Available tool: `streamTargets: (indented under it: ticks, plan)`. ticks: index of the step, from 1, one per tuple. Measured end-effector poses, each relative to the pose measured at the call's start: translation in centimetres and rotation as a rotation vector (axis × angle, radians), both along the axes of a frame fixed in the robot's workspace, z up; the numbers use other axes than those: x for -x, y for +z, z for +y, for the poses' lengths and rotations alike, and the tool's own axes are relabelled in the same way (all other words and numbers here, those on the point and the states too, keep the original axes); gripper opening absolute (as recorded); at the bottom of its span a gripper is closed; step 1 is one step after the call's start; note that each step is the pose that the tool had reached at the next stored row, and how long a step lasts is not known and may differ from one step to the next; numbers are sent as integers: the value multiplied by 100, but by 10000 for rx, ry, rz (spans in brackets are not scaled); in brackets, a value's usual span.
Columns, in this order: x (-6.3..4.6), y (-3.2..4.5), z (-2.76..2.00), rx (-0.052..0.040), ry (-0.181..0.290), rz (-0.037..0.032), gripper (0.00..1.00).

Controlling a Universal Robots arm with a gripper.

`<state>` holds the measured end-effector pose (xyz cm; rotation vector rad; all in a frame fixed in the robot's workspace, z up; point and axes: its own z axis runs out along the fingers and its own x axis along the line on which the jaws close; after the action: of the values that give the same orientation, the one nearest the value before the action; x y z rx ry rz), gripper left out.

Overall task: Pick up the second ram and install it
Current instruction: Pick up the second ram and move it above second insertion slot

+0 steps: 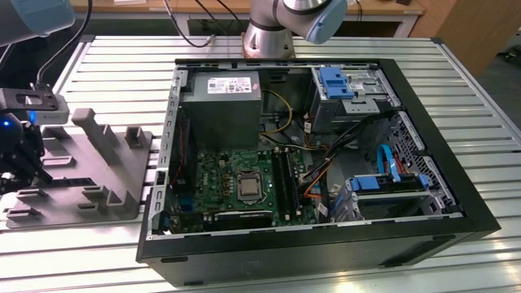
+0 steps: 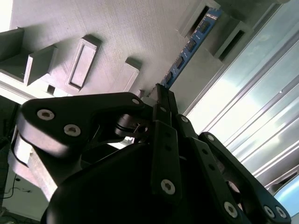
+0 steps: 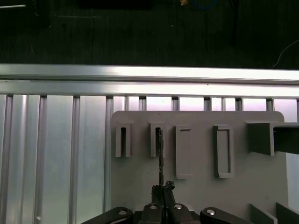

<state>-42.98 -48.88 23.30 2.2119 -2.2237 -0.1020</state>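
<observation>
The second ram (image 2: 187, 49) is a thin blue-green stick held on edge above the grey holder block (image 2: 117, 32). In the first wrist view the ram (image 3: 160, 158) appears edge-on as a dark line running from over a slot to my fingertips. My gripper (image 2: 161, 93) has its black fingers shut on the near end of the stick, as the first wrist view's gripper (image 3: 162, 187) also shows. In the exterior view the gripper (image 1: 21, 174) hangs over the holder block (image 1: 97, 177) at that view's left.
An open computer case (image 1: 456, 201) lies on the slatted metal table (image 1: 122, 61), to the exterior view's right of the holder. Inside are a green motherboard (image 1: 244, 177) with long black slots (image 1: 285, 177), a grey power supply (image 1: 219, 104) and cables. The arm's base (image 1: 269, 30) stands behind the case.
</observation>
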Motion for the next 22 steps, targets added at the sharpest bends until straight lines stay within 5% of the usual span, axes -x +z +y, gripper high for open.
streamTargets:
  ticks: [7,22]
  plan:
    - [0,40,-1,0,0,1,11]
    - [0,419,0,0,0,-1,11]
